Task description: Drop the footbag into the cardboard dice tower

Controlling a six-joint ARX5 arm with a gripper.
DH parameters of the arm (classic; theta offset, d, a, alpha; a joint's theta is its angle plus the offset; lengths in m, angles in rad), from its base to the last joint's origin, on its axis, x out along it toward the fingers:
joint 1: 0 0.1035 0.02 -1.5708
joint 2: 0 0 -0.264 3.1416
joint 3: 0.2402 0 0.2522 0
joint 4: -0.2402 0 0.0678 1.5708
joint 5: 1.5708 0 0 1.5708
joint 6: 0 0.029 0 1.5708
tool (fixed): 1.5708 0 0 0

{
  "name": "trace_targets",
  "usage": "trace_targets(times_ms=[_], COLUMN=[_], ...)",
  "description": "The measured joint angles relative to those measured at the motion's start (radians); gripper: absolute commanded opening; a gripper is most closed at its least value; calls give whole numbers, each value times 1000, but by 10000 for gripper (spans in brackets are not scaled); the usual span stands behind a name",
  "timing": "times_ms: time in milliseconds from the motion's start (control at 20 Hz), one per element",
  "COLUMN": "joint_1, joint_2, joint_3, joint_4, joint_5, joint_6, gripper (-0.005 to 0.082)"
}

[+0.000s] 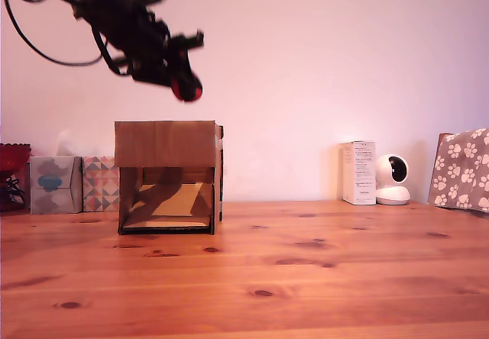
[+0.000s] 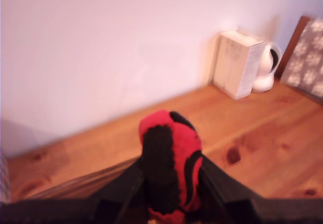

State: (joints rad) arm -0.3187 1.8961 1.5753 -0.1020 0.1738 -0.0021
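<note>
Item: my gripper point(image 1: 186, 87), clenched on the footbag point(image 1: 187, 88), held in the air above the cardboard dice tower point(image 1: 167, 175), over its top edge toward the exterior view's right, clear air between. Tower stands on the wooden table point(image 1: 306, 278), front opening showing the ramp. Patterned boxes point(image 1: 76, 183) just beside it; white carton point(image 1: 358, 172) and camera point(image 1: 393, 179) well apart, bare tabletop between.
</note>
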Motion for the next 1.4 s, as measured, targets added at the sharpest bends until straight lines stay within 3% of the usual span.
trace_targets(times_ms=[100, 200, 250, 300, 400, 500, 550, 650, 700, 1100, 1400], joint_1=[8, 12, 14, 16, 18, 18, 18, 14, 14, -9, -28], joint_2=[5, 5, 5, 5, 5, 3, -2, -19, -38, -219, -378], joint_3=[0, 2, 2, 3, 19, 30, 31, 31, 31, 22, -359], joint_4=[-26, -23, -23, -30, -75, -118, -140, -194, -221, -252, -22], joint_5=[0, 0, -1, -1, 0, 0, 0, 0, 7, 34, 60], joint_6=[5, 25, 34, 36, 42, 48, 50, 51, 51, 51, 51], gripper=[228, 584, 718, 753, 695, 529, 377, -29, 7, -19, -19])
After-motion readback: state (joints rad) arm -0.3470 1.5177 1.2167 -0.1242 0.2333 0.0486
